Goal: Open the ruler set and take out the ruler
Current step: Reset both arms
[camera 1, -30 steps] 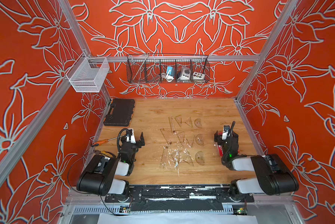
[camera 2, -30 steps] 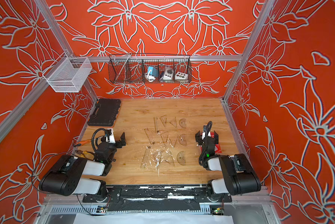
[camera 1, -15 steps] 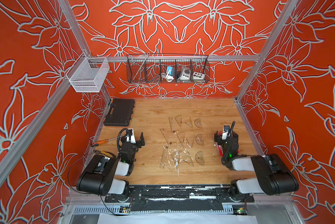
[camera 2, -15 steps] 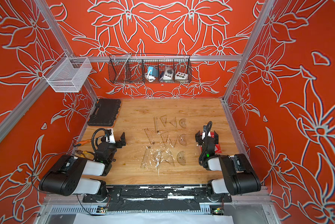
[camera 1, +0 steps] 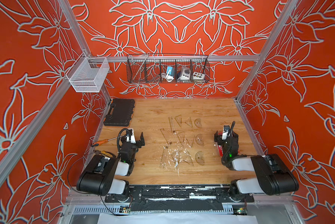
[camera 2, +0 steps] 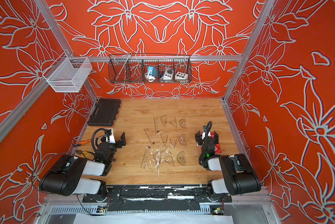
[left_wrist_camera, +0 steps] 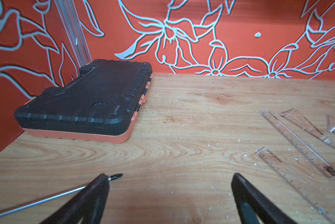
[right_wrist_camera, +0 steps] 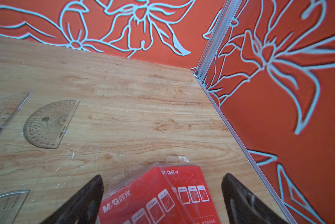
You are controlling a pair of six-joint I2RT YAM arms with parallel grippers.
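Mostly, the two ruler sets (right_wrist_camera: 143, 195) are hidden. In both top views only a little red shows from under the right arm (camera 1: 260, 166), near the right edge of the worktop (camera 1: 182, 108). The right wrist view shows more: two red packs that overlap, flat on the wood, but the frame cuts off their lower part. The right fingers (right_wrist_camera: 81, 201) stand wide, one on each side of the sets, holding nothing; I cannot tell if they touch the plastic. The left fingers (left_wrist_camera: 248, 197) also stand wide and hold nothing, over bare wood. One of them covers part of the screwdriver (left_wrist_camera: 46, 197), and its handle is out of that frame.

The clear rulers (camera 1: 171, 125) in the middle of the worktop are hard to make out, because the wood shows through them and white flakes (camera 1: 172, 155) lie over the nearest ones. The things in the wire basket (camera 1: 207, 73) on the back wall are too small to name.

On each red pack white letters read "M&G", followed by Chinese characters. Under this stand small white-framed pictures and fine print that I cannot read. The black case (left_wrist_camera: 85, 100) has a small raised mark on its lid, also not readable. The scales on the rulers are visible, but not their numbers.
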